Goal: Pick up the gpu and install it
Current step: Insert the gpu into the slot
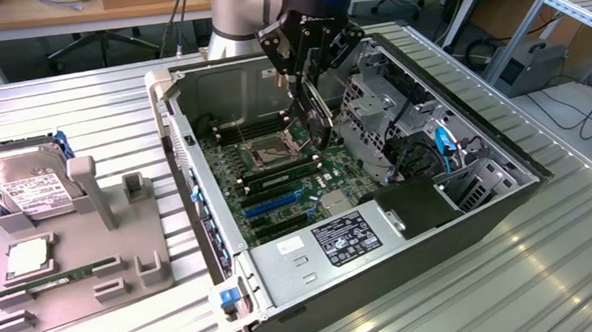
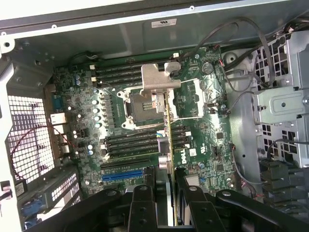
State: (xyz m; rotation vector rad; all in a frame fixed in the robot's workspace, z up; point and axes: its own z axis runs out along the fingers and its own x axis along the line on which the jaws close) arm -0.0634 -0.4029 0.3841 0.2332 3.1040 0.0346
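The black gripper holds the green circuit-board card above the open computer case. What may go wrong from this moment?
1. The green circuit-board card hangs edge-down from the black gripper, held at its upper end; it may tilt or slip onto the square metal processor socket below.
2. It seems not lined up with the long blue slot; lowering here could press its edge on other motherboard parts.

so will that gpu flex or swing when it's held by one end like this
Probably stiff: the gpu hangs straight from the gripper with no sag. Held by one end, with the metal bracket at the far end, it might pivot if it bumps the case. The card with its black cooler looks fragile.
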